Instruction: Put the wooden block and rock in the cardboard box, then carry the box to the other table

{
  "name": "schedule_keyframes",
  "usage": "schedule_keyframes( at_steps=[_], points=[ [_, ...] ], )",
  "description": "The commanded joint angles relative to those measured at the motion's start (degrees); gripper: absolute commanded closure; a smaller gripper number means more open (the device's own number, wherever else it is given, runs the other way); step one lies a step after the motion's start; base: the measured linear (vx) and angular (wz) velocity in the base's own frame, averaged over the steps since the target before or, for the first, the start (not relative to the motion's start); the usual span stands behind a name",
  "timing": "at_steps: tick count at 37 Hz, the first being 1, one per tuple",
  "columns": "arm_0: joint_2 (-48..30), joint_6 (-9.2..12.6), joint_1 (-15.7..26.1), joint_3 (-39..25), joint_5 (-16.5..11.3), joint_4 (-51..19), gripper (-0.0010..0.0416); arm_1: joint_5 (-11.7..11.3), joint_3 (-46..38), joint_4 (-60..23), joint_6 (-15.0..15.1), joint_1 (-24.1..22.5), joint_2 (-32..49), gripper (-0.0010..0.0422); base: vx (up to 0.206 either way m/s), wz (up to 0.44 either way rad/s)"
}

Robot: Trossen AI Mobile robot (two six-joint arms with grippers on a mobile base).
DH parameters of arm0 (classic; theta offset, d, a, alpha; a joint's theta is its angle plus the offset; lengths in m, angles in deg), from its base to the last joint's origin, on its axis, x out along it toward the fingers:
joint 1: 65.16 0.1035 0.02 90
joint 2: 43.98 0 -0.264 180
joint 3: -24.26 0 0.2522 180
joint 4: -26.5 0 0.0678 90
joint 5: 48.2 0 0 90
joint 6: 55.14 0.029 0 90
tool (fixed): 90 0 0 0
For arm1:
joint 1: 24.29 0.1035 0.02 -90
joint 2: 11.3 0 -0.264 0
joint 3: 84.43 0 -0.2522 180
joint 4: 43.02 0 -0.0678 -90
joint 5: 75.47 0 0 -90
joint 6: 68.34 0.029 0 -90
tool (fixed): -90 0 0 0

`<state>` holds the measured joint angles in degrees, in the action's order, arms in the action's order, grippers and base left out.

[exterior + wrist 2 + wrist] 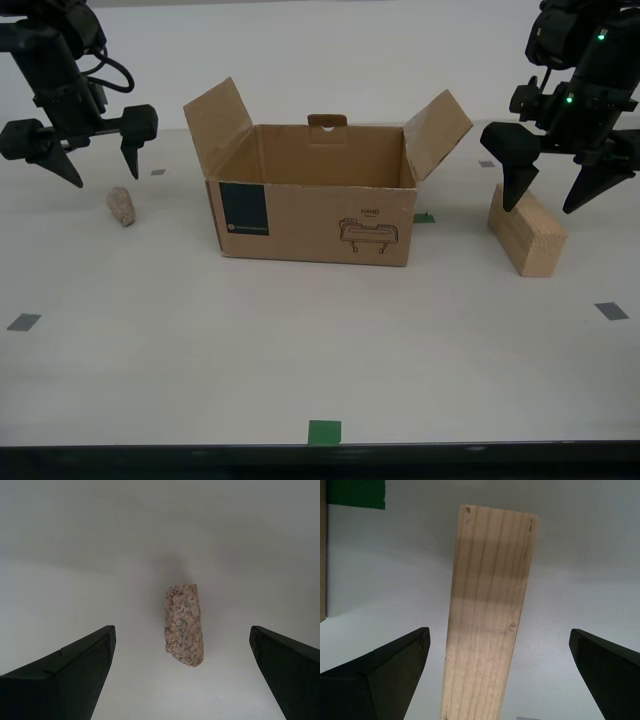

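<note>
While my first gripper (551, 196) hangs with its jaws spread wide and pointing down, the wooden block (527, 231) lies on the table just beneath it, well to the exterior view's right of the cardboard box (315, 195). In the first wrist view the block (490, 615) runs lengthwise between the two fingers (380, 680), touching neither. My second gripper (103, 167) is likewise wide open and holds nothing, its arm reaching down from above on the far side of the box, at the exterior view's left. The rock (121, 206) rests on the table just below and beside its tips; in the second wrist view the rock (184, 625) sits between the fingers, apart from both. The box stands upright between the two, flaps raised, on the beige table (200, 340).
</note>
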<state>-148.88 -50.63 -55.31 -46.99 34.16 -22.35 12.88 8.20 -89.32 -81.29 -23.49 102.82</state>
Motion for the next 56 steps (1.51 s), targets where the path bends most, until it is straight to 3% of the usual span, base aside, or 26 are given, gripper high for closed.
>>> schedule_keyframes(
  at_steps=[1,18,43,56],
  points=[
    [0.0,-0.1,0.0,0.2,0.2,0.0,0.0017,0.1,0.1,0.3,-0.2,0.0,0.0,0.0046,0.0,0.0],
    [0.0,-0.1,0.1,0.2,0.2,-0.2,0.0016,0.0,2.7,5.6,-1.3,-0.1,0.0,0.0046,0.0,0.0],
    [0.0,-0.1,0.5,0.2,-0.9,-1.1,0.0017,0.0,5.7,5.9,-1.3,-0.1,0.0,0.0046,0.0,0.0],
    [0.0,-0.1,0.7,0.2,-0.9,-0.7,0.0017,-0.5,8.0,15.1,-3.1,-0.1,0.0,0.0046,0.0,0.0]
  ],
)
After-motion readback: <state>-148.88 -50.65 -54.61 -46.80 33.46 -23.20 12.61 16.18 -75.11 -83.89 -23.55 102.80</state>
